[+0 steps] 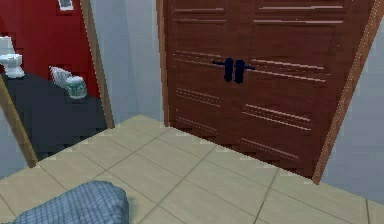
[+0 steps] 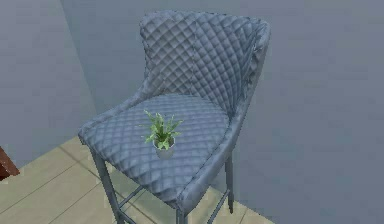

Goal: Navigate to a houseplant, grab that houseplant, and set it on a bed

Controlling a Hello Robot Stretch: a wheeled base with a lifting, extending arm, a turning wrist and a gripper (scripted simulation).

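A small houseplant (image 2: 162, 133) with thin green leaves in a pale pot stands on the seat of a tall blue-grey quilted chair (image 2: 215, 60) in the arm side view, near the seat's middle. The chair's backrest rises behind the plant, against a grey wall.
A dark brown double door (image 1: 262, 70) with black handles stands ahead in the forward view. An open doorway at that view's left leads to a red-walled room with a dark floor, a white toilet (image 1: 11, 58) and a small bin (image 1: 75, 88). A blue-grey quilted cushion corner (image 1: 75, 205) lies at the bottom left. Tan tiles cover the floor.
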